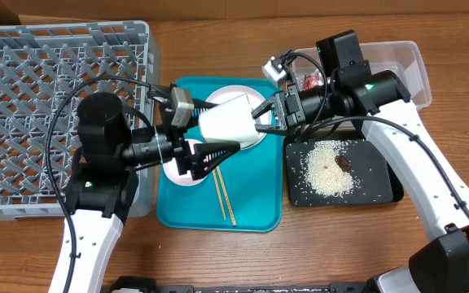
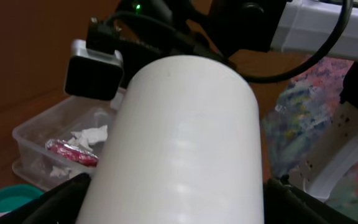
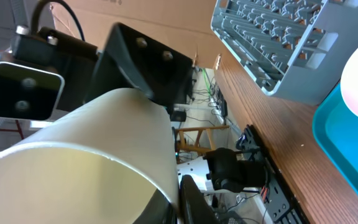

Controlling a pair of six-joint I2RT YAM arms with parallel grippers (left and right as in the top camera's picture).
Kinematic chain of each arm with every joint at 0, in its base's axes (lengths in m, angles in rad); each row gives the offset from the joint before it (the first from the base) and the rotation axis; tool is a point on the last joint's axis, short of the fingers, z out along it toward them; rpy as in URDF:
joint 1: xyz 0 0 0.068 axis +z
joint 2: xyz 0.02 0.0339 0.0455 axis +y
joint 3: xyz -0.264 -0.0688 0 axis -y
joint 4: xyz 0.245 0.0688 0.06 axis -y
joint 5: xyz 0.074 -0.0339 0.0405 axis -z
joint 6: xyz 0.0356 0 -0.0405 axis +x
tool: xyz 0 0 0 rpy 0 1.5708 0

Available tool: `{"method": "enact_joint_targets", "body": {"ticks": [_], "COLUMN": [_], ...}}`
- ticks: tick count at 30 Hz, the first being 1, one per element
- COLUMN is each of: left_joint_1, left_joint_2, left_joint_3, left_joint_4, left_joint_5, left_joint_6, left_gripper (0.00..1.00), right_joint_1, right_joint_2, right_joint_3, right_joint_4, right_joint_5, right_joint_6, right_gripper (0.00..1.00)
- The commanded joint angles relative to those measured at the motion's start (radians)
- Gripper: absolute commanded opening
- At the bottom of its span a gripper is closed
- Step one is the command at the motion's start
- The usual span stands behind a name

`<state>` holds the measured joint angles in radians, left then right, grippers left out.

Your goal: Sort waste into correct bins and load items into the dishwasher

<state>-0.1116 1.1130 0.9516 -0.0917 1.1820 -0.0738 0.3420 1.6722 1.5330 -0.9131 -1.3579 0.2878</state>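
Observation:
The small white cup (image 1: 226, 120) hangs on its side above the teal tray (image 1: 255, 203). My right gripper (image 1: 260, 114) is shut on its rim, one finger inside and one outside (image 3: 194, 199). My left gripper (image 1: 212, 155) is open, and its fingers flank the cup body (image 2: 179, 143). The white plate (image 1: 236, 96) lies under the cup. The pink bowl (image 1: 179, 172) is partly hidden by my left arm. The chopsticks (image 1: 225, 195) lie on the teal tray. The red wrapper (image 1: 312, 81) and napkin (image 2: 89, 134) are in the clear tub (image 1: 405, 73). Rice and a brown lump (image 1: 342, 163) are on the black tray (image 1: 381, 191). The grey-green bowl is out of view.
The grey dish rack (image 1: 55, 106) fills the left of the table, its wall close to my left arm. The black tray and clear tub stand right of the teal tray, under my right arm. Bare wood lies along the front edge.

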Motion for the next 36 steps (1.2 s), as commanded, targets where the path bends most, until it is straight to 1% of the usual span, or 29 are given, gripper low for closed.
{"method": "enact_joint_targets", "body": {"ticks": [1,3,8,10,16,17,18,19,20,22,23,24,27,30,31,32,34,36], "left_joint_1": [-0.006,-0.006,-0.007,-0.007,-0.007,-0.007,-0.007,-0.006,-0.006,-0.005,-0.004,-0.002,0.018,0.066,0.105,0.129,0.179,0.241], "left_joint_2": [0.0,0.0,0.0,0.0,0.0,0.0,0.0,0.0,0.0,0.0,0.0,0.0,0.0,-0.001,-0.002,-0.003,-0.003,-0.003], "left_joint_3": [0.02,0.02,0.02,0.02,0.02,0.02,0.02,0.02,0.02,0.02,0.02,0.02,0.02,0.02,0.02,0.02,0.02,0.02], "left_joint_4": [0.048,0.068,0.048,0.043,0.036,0.036,0.036,0.035,0.032,0.009,-0.007,-0.043,-0.096,-0.145,-0.178,-0.201,-0.254,-0.325], "left_joint_5": [0.023,0.023,0.024,0.024,0.023,0.023,0.021,0.018,0.007,-0.045,-0.075,-0.128,-0.192,-0.225,-0.229,-0.237,-0.276,-0.321], "left_joint_6": [-0.048,-0.065,-0.065,-0.065,-0.065,-0.065,-0.064,-0.064,-0.06,-0.06,-0.059,-0.032,0.002,0.02,0.027,0.03,0.029,0.029], "left_gripper": [0.89,0.87,0.72,0.69,0.66,0.66,0.65,0.64,0.63,0.61,0.61,0.61,0.61,0.57,0.56,0.55,0.52,0.52], "right_joint_1": [0.005,0.005,0.005,0.005,0.005,0.005,0.005,0.005,0.005,0.005,0.005,0.003,-0.004,-0.024,-0.042,-0.054,-0.081,-0.11], "right_joint_2": [-0.002,-0.002,-0.002,-0.002,-0.002,-0.002,-0.002,-0.002,-0.002,-0.002,-0.002,-0.002,-0.002,-0.002,-0.002,-0.002,-0.005,-0.013], "right_joint_3": [0.006,0.006,0.006,0.006,0.006,0.006,0.006,0.006,0.006,0.006,0.006,0.006,0.006,0.006,0.006,0.006,0.007,0.007], "right_joint_4": [0.0,-0.002,-0.002,-0.001,0.0,0.002,0.003,0.003,0.002,0.002,0.002,-0.006,-0.041,-0.106,-0.15,-0.173,-0.21,-0.244], "right_joint_5": [-0.031,-0.032,-0.032,-0.032,-0.031,-0.031,-0.031,-0.024,-0.008,0.036,0.073,0.15,0.36,0.681,0.884,0.966,1.051,1.104], "right_joint_6": [-0.008,-0.008,-0.008,-0.008,-0.008,-0.008,-0.008,-0.008,-0.008,-0.008,-0.008,-0.005,-0.002,0.032,0.079,0.088,0.086,0.078], "right_gripper": [0.04,0.04,0.04,0.04,0.04,0.05,0.11,0.21,0.24,0.26,0.29,0.33,0.4,0.43,0.44,0.44,0.44,0.44]}}
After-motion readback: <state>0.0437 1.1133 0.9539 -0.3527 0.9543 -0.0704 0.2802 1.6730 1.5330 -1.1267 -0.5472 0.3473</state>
